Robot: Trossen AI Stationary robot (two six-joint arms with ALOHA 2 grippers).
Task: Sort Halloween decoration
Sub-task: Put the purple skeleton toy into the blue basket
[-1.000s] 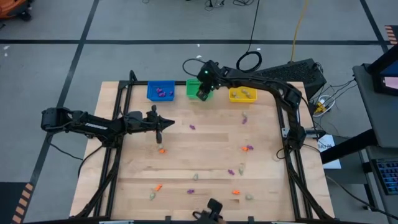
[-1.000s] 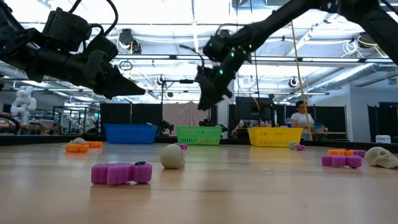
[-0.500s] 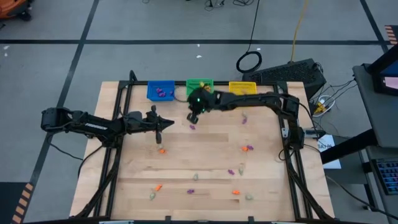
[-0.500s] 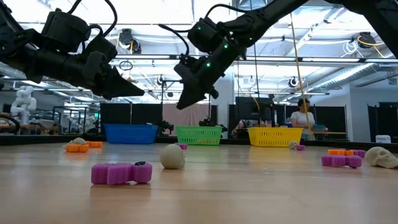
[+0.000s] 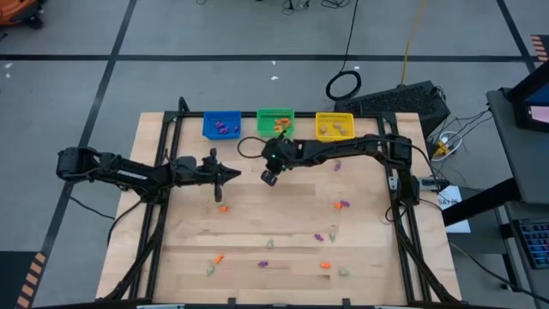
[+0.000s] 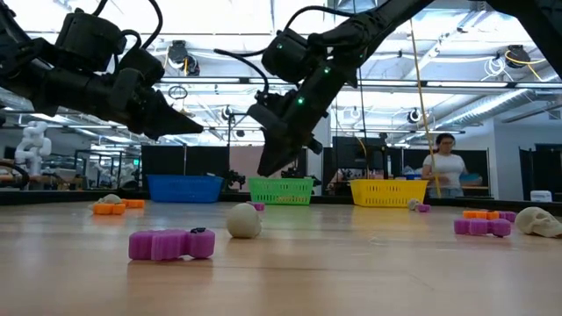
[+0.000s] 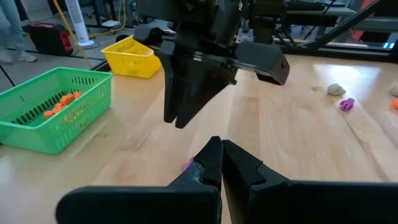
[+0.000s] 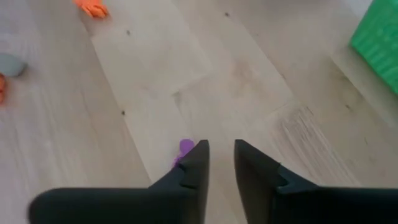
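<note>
The Halloween decoration is small purple, orange and pale trinkets scattered on the wooden table (image 5: 283, 215). One purple trinket (image 8: 185, 147) lies on the wood just beside one of my right gripper's fingers. My right gripper (image 8: 221, 155) hangs slanting down over it at the table's middle (image 5: 268, 178), a little above the wood, open by a narrow gap with nothing in it. My left gripper (image 5: 237, 176) is shut and empty. It points level toward the right gripper from the left (image 7: 221, 149).
The blue bin (image 5: 222, 125), green bin (image 5: 275, 120) and yellow bin (image 5: 334, 125) stand in a row at the far edge, each holding trinkets. Other trinkets lie toward the near edge: an orange one (image 5: 223, 207), purple ones (image 5: 343, 204) (image 6: 171, 244), a pale ball (image 6: 243, 220).
My right gripper has swung from above the green bin toward the table's near edge and the left, sinking as it went. It now hangs over a purple trinket at the table's middle. My left gripper has kept still.
</note>
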